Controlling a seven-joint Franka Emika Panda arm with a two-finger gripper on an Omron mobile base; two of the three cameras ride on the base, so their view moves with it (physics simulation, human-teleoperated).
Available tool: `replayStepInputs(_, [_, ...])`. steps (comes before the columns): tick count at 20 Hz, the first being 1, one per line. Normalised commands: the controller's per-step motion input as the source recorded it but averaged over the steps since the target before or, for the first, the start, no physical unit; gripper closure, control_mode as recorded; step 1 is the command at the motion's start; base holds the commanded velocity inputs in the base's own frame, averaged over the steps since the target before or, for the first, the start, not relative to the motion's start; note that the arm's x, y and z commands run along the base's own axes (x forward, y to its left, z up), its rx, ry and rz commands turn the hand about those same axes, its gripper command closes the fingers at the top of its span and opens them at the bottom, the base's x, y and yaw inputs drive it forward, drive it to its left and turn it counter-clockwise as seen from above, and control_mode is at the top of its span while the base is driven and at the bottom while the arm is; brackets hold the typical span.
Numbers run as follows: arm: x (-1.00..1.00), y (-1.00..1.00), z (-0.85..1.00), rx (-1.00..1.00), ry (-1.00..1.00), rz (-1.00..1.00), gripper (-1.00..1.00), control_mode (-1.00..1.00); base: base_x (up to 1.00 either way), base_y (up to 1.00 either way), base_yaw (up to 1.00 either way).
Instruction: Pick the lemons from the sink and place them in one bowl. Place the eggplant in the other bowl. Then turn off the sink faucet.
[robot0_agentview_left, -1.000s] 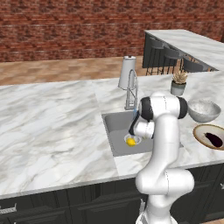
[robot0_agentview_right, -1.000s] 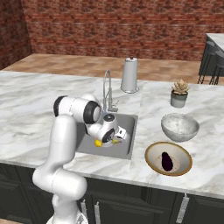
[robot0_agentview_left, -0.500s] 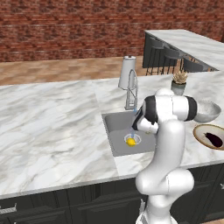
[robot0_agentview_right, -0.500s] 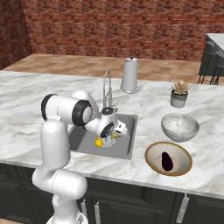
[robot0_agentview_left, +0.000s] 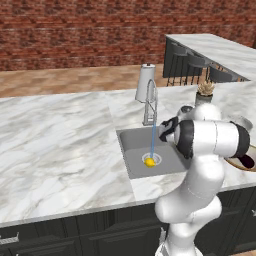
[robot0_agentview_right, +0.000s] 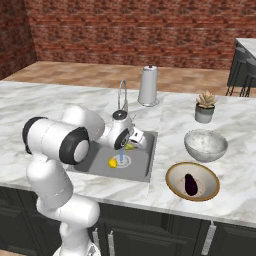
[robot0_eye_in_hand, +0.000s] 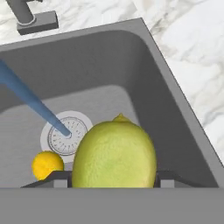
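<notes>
In the hand view a large greenish lemon (robot0_eye_in_hand: 114, 153) sits between the fingers of my gripper (robot0_eye_in_hand: 113, 177), which is shut on it. In the right base view the gripper (robot0_agentview_right: 134, 142) hangs with that lemon (robot0_agentview_right: 130, 146) over the sink (robot0_agentview_right: 145, 162), near its right wall. The bright yellow lemon (robot0_eye_in_hand: 47, 164) (robot0_agentview_left: 149, 162) (robot0_agentview_right: 113, 162) lies by the drain. Water (robot0_agentview_left: 152, 142) runs from the chrome faucet (robot0_agentview_left: 151, 100) (robot0_agentview_right: 121, 95). The eggplant (robot0_agentview_right: 190, 184) lies in the shallow tan bowl (robot0_agentview_right: 172, 175). Behind it stands the deep speckled bowl (robot0_agentview_right: 205, 145).
A pale cylinder (robot0_agentview_left: 145, 82) (robot0_agentview_right: 148, 85) stands behind the faucet. A potted plant (robot0_agentview_right: 205, 107) sits on the counter beyond the bowls. Marble counter surrounds the basin, with dark bar stools (robot0_agentview_left: 195, 65) at the far right.
The arm's elbow has swung out to the side. The gripper has risen a little in the sink and stays shut on the greenish lemon.
</notes>
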Motion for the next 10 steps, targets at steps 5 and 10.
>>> replayStepInputs(5, [-0.45,-0.16,0.87,0.01,0.0,0.0,1.0,-1.0,0.0,0.0,0.0])
replayStepInputs(10, [-0.4,-0.45,0.74,0.08,-0.01,0.0,1.0,-1.0,0.0,0.0,0.0])
